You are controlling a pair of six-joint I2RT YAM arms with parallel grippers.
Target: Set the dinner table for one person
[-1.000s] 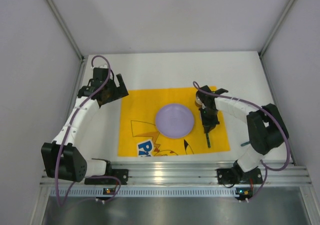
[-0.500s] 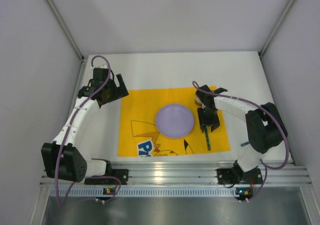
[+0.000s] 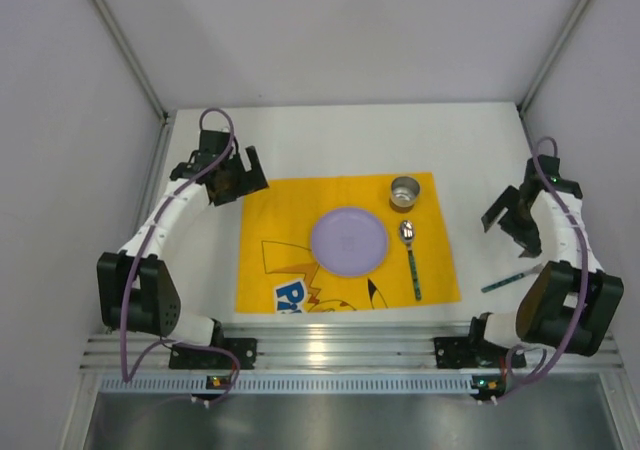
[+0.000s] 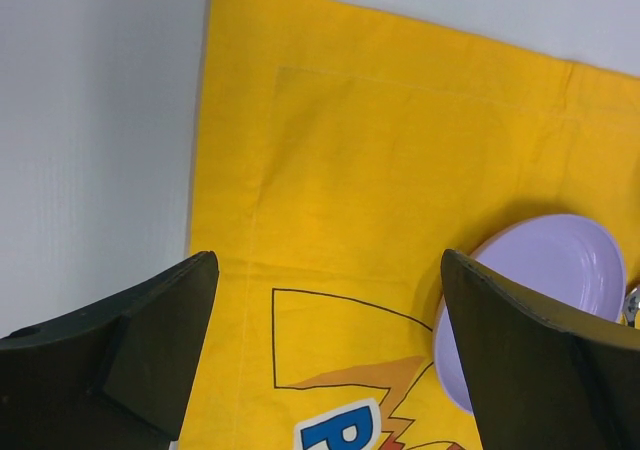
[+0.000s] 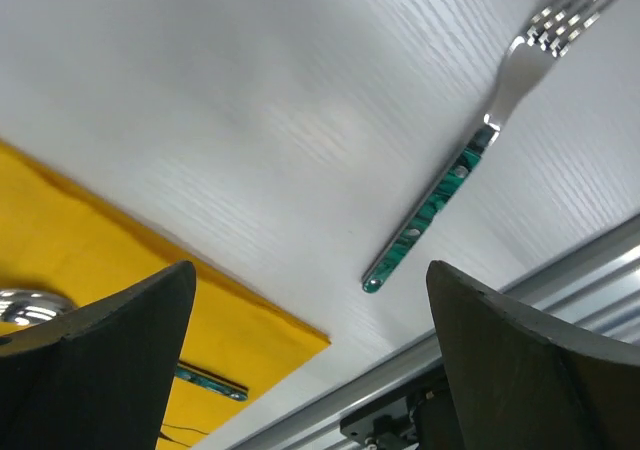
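Observation:
The dinner table (image 3: 330, 140) is a plain white top with a yellow cartoon mat (image 3: 280, 220) on it. A purple plate (image 3: 348, 240) lies in the mat's middle, and its rim (image 4: 560, 270) shows in the left wrist view. To the right of the plate lies a spoon (image 3: 410, 260) with a green handle, and a metal cup (image 3: 404, 192) stands behind it. A green-handled fork (image 3: 510, 280) (image 5: 455, 185) lies on the bare table to the right of the mat. My left gripper (image 3: 240, 178) (image 4: 325, 270) hangs open and empty over the mat's far left corner. My right gripper (image 3: 508, 222) (image 5: 310, 280) is open and empty above the table near the fork.
An aluminium rail (image 3: 340, 345) runs along the near edge and carries both arm bases. Grey walls close in the left, right and far sides. The tip of the spoon's handle (image 5: 205, 382) shows at the mat's near corner in the right wrist view.
My right gripper opened, left the spoon on the mat beside the plate, and swung right to hang over the table near the fork. My left gripper shifted slightly to the right.

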